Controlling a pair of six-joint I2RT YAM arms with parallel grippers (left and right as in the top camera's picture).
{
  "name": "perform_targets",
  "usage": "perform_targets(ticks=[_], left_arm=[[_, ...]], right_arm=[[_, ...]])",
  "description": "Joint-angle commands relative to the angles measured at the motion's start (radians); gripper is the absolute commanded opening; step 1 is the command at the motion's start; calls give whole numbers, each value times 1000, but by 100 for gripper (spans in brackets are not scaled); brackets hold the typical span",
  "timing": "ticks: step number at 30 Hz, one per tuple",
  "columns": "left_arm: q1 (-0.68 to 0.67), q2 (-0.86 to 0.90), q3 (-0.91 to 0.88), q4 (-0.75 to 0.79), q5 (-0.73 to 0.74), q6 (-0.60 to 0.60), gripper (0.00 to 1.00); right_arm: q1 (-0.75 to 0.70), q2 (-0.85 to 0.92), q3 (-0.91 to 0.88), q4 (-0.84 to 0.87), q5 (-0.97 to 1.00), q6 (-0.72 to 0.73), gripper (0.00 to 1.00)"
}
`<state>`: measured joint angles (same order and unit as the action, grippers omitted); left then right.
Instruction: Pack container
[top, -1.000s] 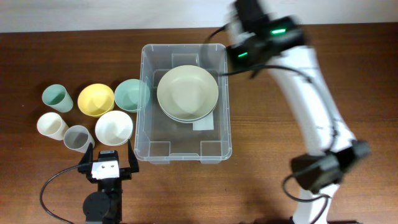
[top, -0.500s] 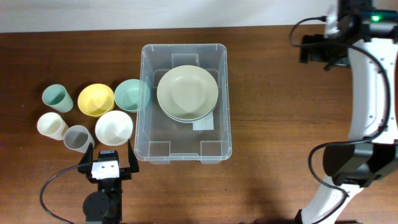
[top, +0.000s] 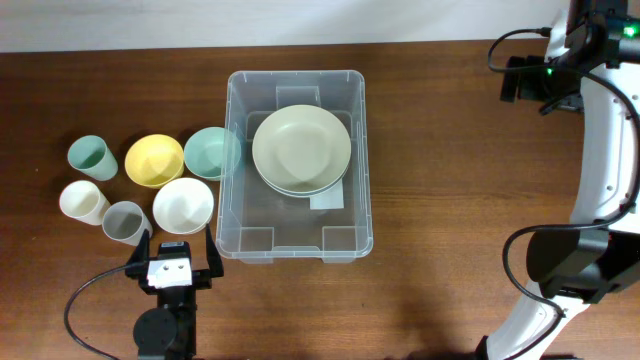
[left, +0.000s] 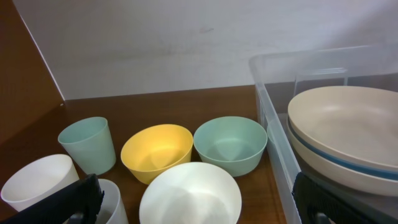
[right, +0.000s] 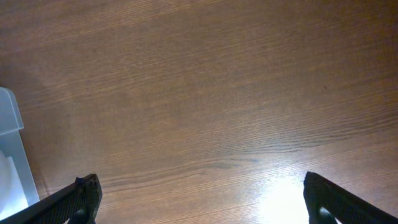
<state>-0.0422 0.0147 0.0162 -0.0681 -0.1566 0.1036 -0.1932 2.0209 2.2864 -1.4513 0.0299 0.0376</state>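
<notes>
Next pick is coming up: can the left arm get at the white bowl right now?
Likely yes: the white bowl sits just ahead of the open left gripper, with nothing between them.

1. The left gripper sits well above the table at the near side, pointing forward, with its fingers spread wide.
2. The right arm stretches to the far right corner, and the right gripper faces down with its fingers wide apart.

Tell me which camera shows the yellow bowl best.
Left wrist: the yellow bowl is close, showing its wall and inside. Overhead shows it whole but small, from above only. Right wrist misses it.
</notes>
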Motion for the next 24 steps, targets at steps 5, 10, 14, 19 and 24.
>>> perform_targets(ticks=[5,10,14,19,24], left_arm=[[7,-2,-3,95,-5,2,100],[7,32,143,-111,-241,-151,100],[8,177,385,-244,-338,-207,100],[8,354,584,-253,-318,-223,100],[8,428,627,-224,-146,-223,100]], right_arm=[[-4,-3,-3,0,5,5,99],[-4,-3,-3,0,5,4,99],[-4,-3,-3,0,5,5,99],[-4,-3,-3,0,5,5,99],[-4,-3,-3,0,5,5,99]])
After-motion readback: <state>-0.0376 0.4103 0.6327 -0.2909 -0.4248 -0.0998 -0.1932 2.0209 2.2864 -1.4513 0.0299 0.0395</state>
